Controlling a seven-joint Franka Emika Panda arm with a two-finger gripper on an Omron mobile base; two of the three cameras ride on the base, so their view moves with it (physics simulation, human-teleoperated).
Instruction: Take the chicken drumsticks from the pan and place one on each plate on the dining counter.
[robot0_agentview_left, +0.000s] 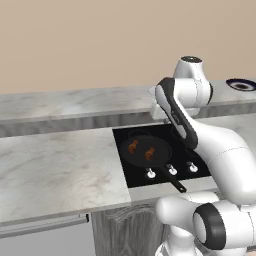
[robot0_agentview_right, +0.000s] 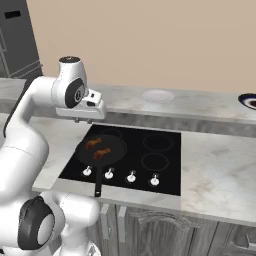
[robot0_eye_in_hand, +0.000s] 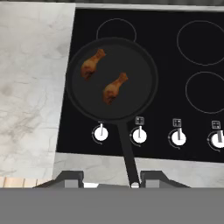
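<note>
Hand view shows you both chicken drumsticks (robot0_eye_in_hand: 92, 64) in the pan (robot0_eye_in_hand: 144, 94); plates (robot0_agentview_right: 158, 95) bare, gripper (robot0_eye_in_hand: 110, 176) part-open, empty.

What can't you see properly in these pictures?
- Dark-rimmed plate: cut off by the right edge in the right base view, and again at the right edge in the left base view.
- Gripper: in the hand view the bottom band hides most of its fingers; in the left base view the arm covers it.
- Hob: the arm hides its right part in the left base view.
</note>
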